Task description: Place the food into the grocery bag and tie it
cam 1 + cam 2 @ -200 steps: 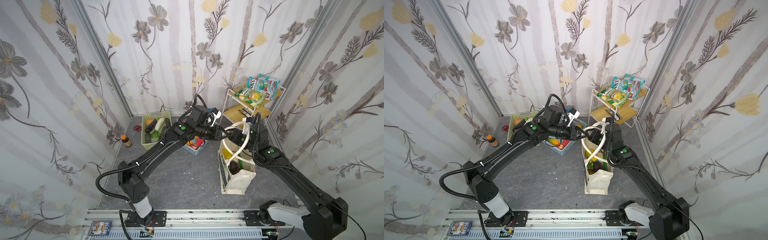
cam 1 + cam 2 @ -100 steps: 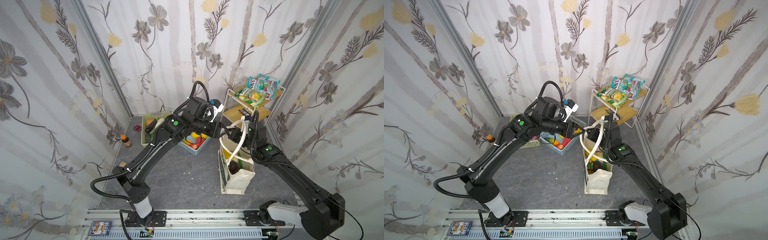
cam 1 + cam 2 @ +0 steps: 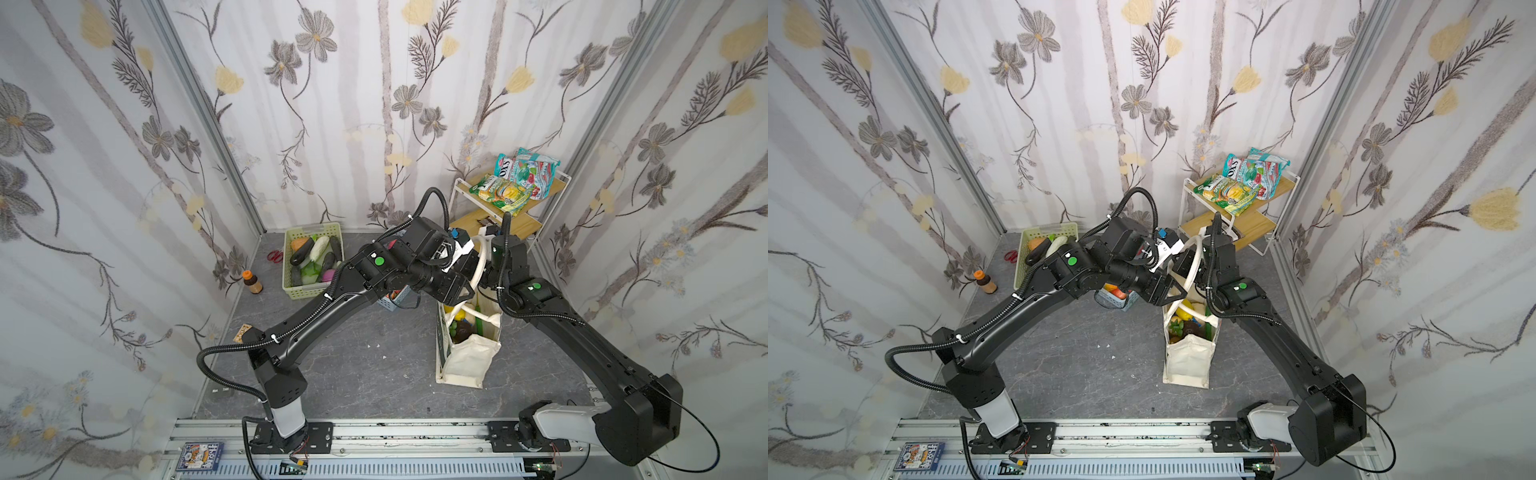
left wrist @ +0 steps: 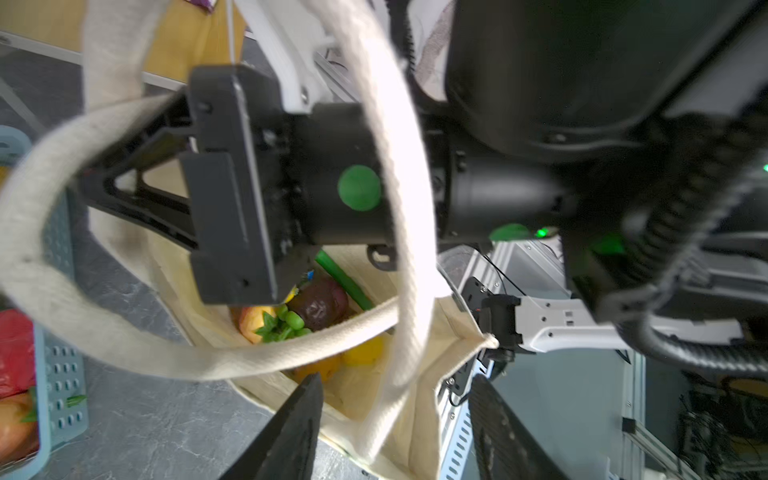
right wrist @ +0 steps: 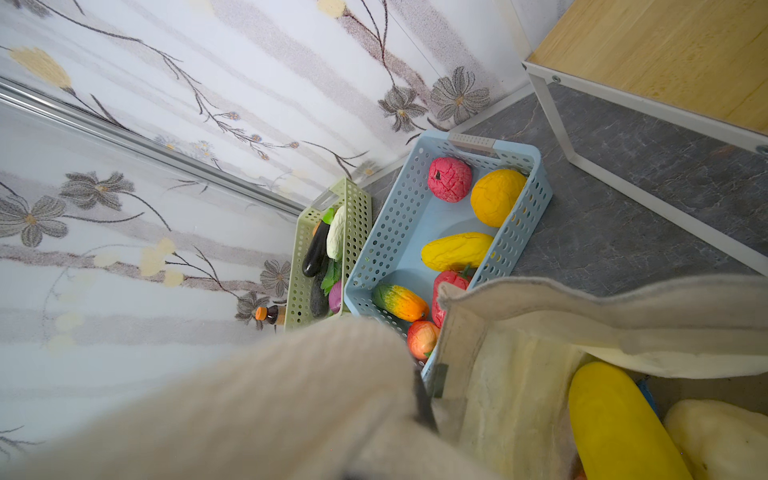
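Note:
The cream grocery bag point(image 3: 465, 357) point(image 3: 1187, 357) stands upright on the grey floor with its mouth open. Food lies inside: yellow, purple and green pieces point(image 4: 316, 309), plus a yellow fruit point(image 5: 615, 428) and a cream one point(image 5: 723, 440). My right gripper point(image 4: 85, 183) is shut on one long cream handle point(image 4: 50, 291) and holds its loop up above the bag. My left gripper point(image 4: 395, 380) point(image 3: 467, 291) hovers over the bag mouth, open. The other handle strap point(image 4: 409, 249) runs loosely between its fingers. In the right wrist view the handle point(image 5: 291, 395) hides the jaws.
A blue basket point(image 5: 415, 216) of toy fruit sits just behind the bag, with a green basket point(image 3: 311, 293) of vegetables further left. A wooden shelf rack point(image 3: 519, 224) with snack packets point(image 3: 515, 183) stands at the back right. A small bottle point(image 3: 251, 282) and red scissors point(image 3: 273, 255) lie by the left wall.
My right gripper has shut on the handle. The left arm pulled up and back, then came in again over the bag mouth with its jaws wider.

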`<state>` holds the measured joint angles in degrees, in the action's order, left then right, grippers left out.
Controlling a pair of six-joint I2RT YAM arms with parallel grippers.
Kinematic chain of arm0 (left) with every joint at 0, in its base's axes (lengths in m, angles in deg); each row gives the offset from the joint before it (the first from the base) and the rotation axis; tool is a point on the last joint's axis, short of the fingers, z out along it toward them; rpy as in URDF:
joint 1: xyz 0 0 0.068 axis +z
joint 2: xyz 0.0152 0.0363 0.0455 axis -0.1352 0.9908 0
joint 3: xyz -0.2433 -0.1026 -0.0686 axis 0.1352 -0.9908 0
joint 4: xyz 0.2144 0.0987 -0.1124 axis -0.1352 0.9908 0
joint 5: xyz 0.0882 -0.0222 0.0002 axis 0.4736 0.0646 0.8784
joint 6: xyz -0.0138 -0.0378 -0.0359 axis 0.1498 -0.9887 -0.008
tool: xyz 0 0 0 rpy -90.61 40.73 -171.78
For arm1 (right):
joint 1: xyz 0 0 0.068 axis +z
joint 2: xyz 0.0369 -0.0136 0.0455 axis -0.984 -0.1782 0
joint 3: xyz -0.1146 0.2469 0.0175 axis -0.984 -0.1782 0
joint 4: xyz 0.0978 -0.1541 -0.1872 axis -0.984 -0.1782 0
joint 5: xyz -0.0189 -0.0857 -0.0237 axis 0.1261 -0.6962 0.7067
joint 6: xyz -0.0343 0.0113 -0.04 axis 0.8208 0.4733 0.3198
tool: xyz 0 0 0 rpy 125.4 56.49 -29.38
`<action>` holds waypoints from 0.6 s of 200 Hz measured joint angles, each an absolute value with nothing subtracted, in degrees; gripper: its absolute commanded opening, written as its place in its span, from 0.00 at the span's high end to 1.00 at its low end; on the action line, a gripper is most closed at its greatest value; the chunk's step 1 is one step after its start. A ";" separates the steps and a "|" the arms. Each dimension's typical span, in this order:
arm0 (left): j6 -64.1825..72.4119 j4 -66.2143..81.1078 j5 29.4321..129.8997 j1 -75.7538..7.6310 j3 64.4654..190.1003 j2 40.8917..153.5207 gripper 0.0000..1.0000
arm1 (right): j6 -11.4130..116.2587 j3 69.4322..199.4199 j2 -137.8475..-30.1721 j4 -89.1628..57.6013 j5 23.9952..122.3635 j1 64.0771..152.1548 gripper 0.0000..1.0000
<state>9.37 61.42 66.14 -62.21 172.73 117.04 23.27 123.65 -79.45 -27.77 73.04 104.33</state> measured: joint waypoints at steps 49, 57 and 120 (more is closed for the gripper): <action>6.92 62.52 71.19 -62.84 177.85 122.37 0.66 | 23.29 124.00 -79.52 -29.56 71.90 104.94 0.99; 6.77 62.65 72.04 -62.84 177.87 122.37 0.73 | 23.40 124.33 -79.63 -29.71 71.79 104.99 0.99; 2.81 57.23 73.35 -59.12 171.55 114.28 0.91 | 25.26 123.83 -79.10 -30.89 71.88 105.25 1.00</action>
